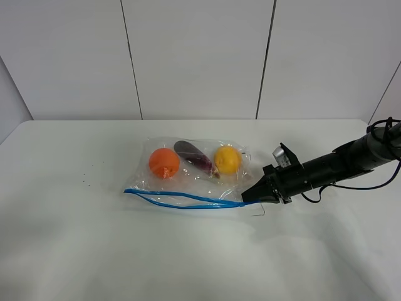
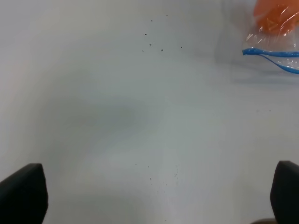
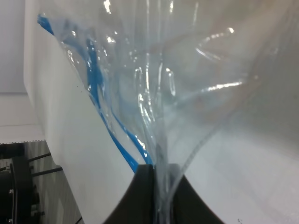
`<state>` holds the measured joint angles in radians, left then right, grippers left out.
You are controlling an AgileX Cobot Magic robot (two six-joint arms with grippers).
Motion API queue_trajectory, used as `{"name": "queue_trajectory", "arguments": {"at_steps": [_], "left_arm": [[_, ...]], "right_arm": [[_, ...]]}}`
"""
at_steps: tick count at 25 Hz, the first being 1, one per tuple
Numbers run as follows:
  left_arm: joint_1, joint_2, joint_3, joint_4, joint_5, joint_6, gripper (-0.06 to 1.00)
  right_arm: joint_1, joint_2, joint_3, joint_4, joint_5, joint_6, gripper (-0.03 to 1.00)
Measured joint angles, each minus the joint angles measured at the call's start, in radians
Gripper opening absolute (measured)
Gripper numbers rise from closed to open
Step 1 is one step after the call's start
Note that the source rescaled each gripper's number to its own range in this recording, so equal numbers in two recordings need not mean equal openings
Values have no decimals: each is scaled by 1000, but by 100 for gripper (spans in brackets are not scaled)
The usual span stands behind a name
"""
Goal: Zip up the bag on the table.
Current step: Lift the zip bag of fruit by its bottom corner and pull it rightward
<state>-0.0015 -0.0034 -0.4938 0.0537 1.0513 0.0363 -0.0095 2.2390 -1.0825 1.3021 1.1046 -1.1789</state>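
My right hand (image 3: pixel 161 184) pinches the bag (image 3: pixel 196 84) at one corner. My left hand (image 2: pixel 154 193) hangs spread over speckled worktop (image 2: pixel 117 116), orange (image 2: pixel 275 16) nearby.

There is one bag (image 1: pixel 188 188) and one tabletop (image 1: pixel 94 251). There are three pieces of produce: one orange fruit (image 1: pixel 164 163), one purple vegetable (image 1: pixel 193 156), one yellow fruit (image 1: pixel 227 159). There is one blue zipper strip (image 1: pixel 182 197). Two tools are seen: right tool (image 1: pixel 245 199), left tool (image 2: pixel 154 193).

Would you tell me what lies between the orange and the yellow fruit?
A purple eggplant inside the bag, shown in the exterior high view.
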Motion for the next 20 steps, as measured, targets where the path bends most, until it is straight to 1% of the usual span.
{"name": "queue_trajectory", "arguments": {"at_steps": [11,17,20], "left_arm": [[0,0,0,0,0,0,100],[0,0,0,0,0,0,100],[0,0,0,0,0,0,100]], "right_arm": [[0,0,0,0,14,0,0],[0,0,0,36,85,4,0],[0,0,0,50,95,38,0]]}}
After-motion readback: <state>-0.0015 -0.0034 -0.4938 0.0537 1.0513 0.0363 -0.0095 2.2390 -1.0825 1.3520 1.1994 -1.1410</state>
